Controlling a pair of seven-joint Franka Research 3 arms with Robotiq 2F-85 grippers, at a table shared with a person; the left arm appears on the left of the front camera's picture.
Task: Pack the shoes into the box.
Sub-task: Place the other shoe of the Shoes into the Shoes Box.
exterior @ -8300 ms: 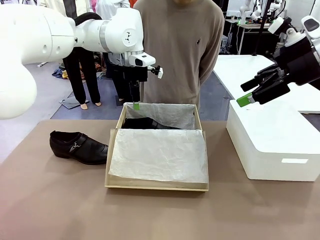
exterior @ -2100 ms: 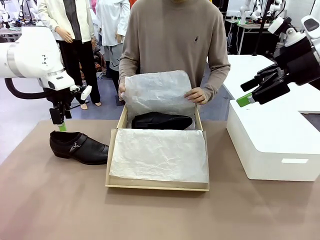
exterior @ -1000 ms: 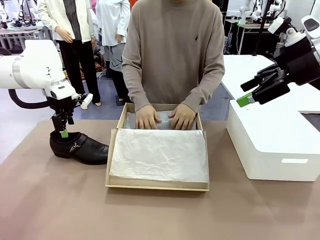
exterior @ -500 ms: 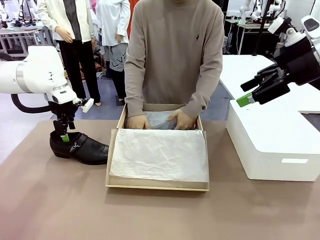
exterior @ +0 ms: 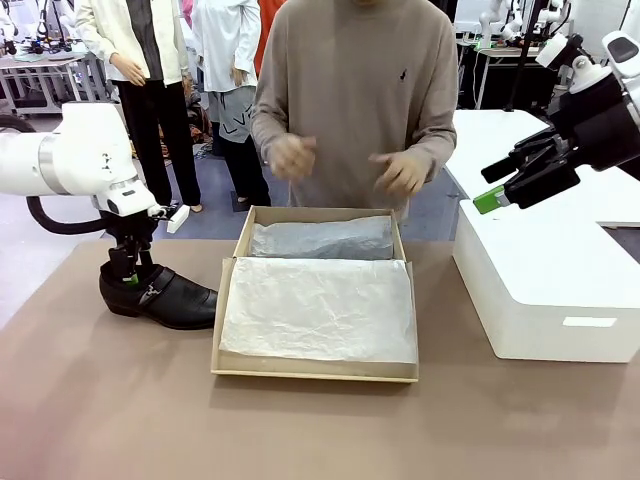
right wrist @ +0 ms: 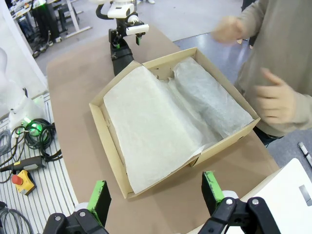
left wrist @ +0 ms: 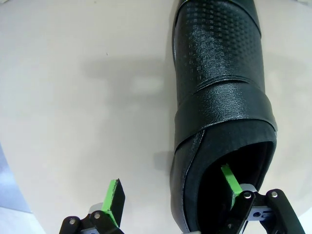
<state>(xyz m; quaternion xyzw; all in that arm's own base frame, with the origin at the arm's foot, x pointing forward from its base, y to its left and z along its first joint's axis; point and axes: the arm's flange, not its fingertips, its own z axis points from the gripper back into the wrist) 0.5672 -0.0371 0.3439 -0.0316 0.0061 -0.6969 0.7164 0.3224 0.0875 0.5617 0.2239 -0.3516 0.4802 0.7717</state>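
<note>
My left gripper (left wrist: 171,185) wide, straddling shoe (exterior: 160,295) side wall at heel, one pad (left wrist: 229,179) inside opening. Shoe on table (exterior: 100,400), left of box (exterior: 315,372). I'd close firmly, lift level, clear box rim before lowering onto tissue (exterior: 318,308). Right gripper (exterior: 495,198) wide, idle right of box.

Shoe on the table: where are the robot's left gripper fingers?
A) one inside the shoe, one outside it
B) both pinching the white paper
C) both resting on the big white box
A: the left gripper straddles the heel wall of the shoe, with one green finger inside the opening, the other outside, and the jaws open.
</note>
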